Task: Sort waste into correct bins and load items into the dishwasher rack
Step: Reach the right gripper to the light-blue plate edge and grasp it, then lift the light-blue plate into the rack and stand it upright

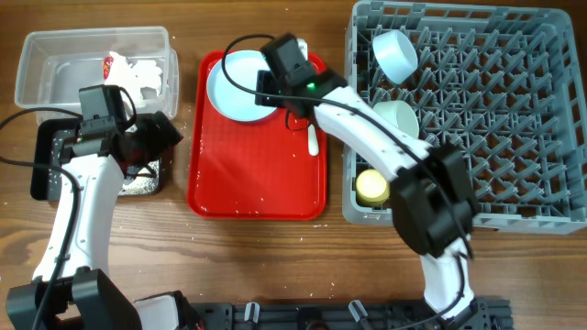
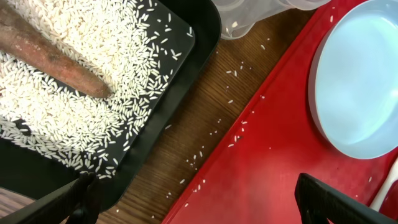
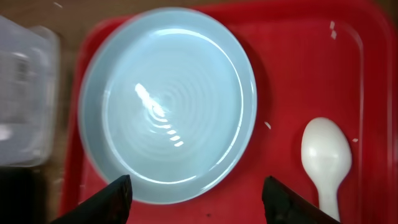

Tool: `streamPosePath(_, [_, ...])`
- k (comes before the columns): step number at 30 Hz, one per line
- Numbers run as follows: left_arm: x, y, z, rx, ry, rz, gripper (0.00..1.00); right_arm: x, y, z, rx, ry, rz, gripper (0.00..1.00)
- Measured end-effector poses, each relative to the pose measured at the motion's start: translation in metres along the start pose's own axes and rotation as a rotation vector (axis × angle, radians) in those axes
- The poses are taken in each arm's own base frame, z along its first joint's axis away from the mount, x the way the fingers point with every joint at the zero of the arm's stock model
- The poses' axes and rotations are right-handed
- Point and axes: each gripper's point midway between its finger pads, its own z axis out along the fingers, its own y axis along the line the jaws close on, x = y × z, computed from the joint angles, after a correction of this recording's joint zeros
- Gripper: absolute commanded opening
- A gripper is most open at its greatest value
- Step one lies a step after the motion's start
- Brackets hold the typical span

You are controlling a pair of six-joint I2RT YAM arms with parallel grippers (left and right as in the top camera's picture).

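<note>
The pale blue plate [image 1: 234, 84] lies at the back of the red tray [image 1: 248, 174], with the white spoon [image 1: 313, 139] to its right. My right gripper [image 3: 196, 202] hovers open above the plate [image 3: 169, 102] and next to the spoon [image 3: 326, 155]. My left gripper [image 2: 196, 208] is open and empty over the gap between the black tray [image 2: 186, 43] and the red tray. The black tray holds loose rice [image 2: 68, 112] and the brown root piece [image 2: 50, 59]. The clear tub [image 1: 55, 73] holds napkins and the wrapper [image 1: 133, 71]. The rack [image 1: 514, 119] holds two bowls [image 1: 394, 53] and the yellow cup [image 1: 371, 187].
Stray rice grains [image 2: 214, 134] lie on the wood and on the red tray's edge [image 2: 261, 155]. The clear tub's corner [image 2: 261, 15] shows at the top of the left wrist view. The rack stands just off the red tray's right side.
</note>
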Motion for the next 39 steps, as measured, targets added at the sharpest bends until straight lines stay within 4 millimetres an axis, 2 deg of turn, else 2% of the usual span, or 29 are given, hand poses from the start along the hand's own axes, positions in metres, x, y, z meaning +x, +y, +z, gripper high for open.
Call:
streamPosePath(3, [0.0,0.0,0.0,0.0,0.0,0.0,1.0,0.021,-0.016,0.033,0.055,0.049,0.055,0.46])
streamPosePath(6, [0.0,0.0,0.0,0.0,0.0,0.0,1.0,0.033,-0.025,0.049,0.084,0.072,0.083,0.39])
streamPosePath(9, [0.0,0.0,0.0,0.0,0.0,0.0,1.0,0.035,-0.026,0.052,0.088,0.074,0.105,0.24])
streamPosePath(11, [0.0,0.0,0.0,0.0,0.0,0.0,1.0,0.036,-0.027,0.052,0.091,0.077,0.104,0.2])
streamPosePath(13, [0.0,0.0,0.0,0.0,0.0,0.0,1.0,0.051,-0.04,0.048,0.147,0.143,0.12,0.14])
streamPosePath(16, [0.0,0.0,0.0,0.0,0.0,0.0,1.0,0.063,-0.051,0.04,0.184,0.232,0.16,0.06])
streamPosePath(22, [0.0,0.0,0.0,0.0,0.0,0.0,1.0,0.072,-0.069,0.026,0.1,0.428,0.208,0.07])
streamPosePath(27, [0.0,0.0,0.0,0.0,0.0,0.0,1.0,0.064,-0.088,0.024,0.08,0.45,0.189,0.04])
streamPosePath(33, [0.0,0.0,0.0,0.0,0.0,0.0,1.0,0.071,-0.074,0.023,0.059,0.455,0.087,0.05])
streamPosePath(36, [0.0,0.0,0.0,0.0,0.0,0.0,1.0,0.075,-0.063,0.014,0.055,0.48,0.031,0.04])
streamPosePath(39, [0.0,0.0,0.0,0.0,0.0,0.0,1.0,0.065,-0.059,-0.001,0.066,0.472,-0.019,0.04])
